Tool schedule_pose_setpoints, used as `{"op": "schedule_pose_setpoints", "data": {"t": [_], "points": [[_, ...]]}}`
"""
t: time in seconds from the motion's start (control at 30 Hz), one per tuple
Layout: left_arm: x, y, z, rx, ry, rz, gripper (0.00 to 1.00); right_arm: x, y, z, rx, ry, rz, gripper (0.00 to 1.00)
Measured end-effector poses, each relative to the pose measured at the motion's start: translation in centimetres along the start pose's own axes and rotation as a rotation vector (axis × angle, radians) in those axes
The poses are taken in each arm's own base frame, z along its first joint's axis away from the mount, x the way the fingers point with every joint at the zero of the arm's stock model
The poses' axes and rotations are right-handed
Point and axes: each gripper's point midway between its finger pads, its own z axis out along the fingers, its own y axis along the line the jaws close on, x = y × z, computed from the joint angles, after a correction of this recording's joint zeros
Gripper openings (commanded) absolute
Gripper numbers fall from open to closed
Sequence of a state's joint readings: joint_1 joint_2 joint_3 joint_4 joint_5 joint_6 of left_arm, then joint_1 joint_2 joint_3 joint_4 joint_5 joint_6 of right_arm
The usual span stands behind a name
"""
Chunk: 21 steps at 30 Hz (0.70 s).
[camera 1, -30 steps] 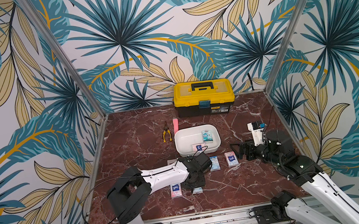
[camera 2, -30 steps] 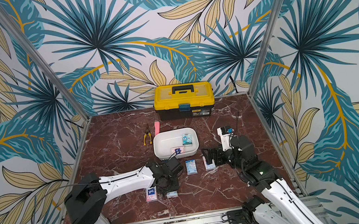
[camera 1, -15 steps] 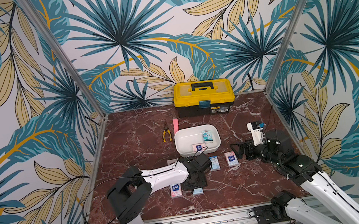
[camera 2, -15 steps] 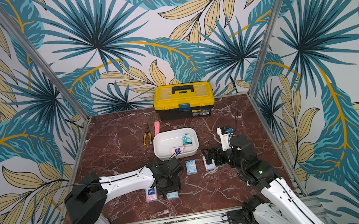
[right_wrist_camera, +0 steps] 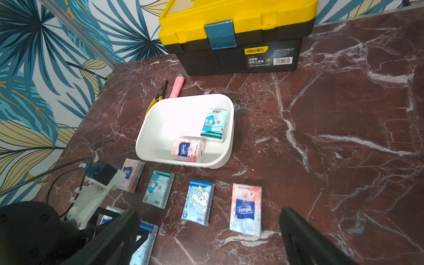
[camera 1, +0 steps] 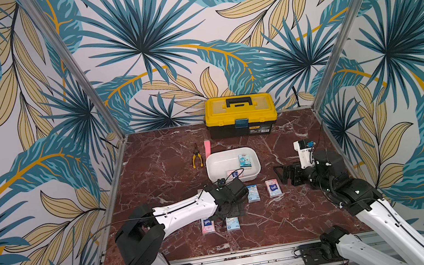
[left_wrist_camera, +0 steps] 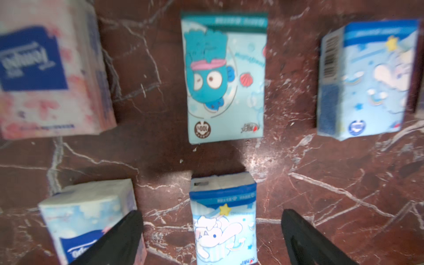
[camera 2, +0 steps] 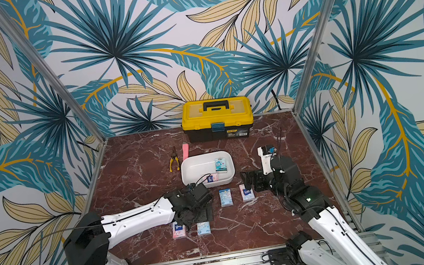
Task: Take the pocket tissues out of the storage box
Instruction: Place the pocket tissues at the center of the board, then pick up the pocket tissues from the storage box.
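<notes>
Where leaf-print walls (camera 1: 132, 36) enclose, red marble tabletop (camera 1: 160, 176) bears storage box (camera 1: 221, 163).

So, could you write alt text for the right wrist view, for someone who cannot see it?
A white storage box on a marble table holds a teal cartoon tissue pack and a pink Tempo pack; more packs lie outside it. A yellow-and-black Deli toolbox stands behind, and the open right tool is in the foreground.

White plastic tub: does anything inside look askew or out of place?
The teal cartoon-print tissue pack lies flat on the shallow white plastic tub's floor. Nothing stands out.
</notes>
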<state>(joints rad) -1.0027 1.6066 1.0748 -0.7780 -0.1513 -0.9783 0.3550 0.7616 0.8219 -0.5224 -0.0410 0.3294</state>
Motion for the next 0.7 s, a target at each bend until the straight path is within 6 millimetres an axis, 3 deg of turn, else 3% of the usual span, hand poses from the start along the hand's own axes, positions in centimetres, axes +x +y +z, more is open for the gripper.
{"op": "schedule_pose_setpoints", "data": {"t": [0.33, 0.5, 0.7], "points": [[-6.6, -0.7, -6.7, 0.037, -0.303, 0.081, 1.0, -1.9, 0.4, 0.8, 0.03, 0.037, 0.051, 0.99], [-10.0, 0.7, -9.6, 0.064, -0.451, 0.023, 1.0, -1.9, 0.3, 1.5, 0.045, 0.064, 0.088, 0.99], [-13.1, 4.0, -11.1, 0.059, -0.565, -0.04, 1.0, -2.2, 0.1, 2.5, 0.075, 0.082, 0.125, 0.99]]}}
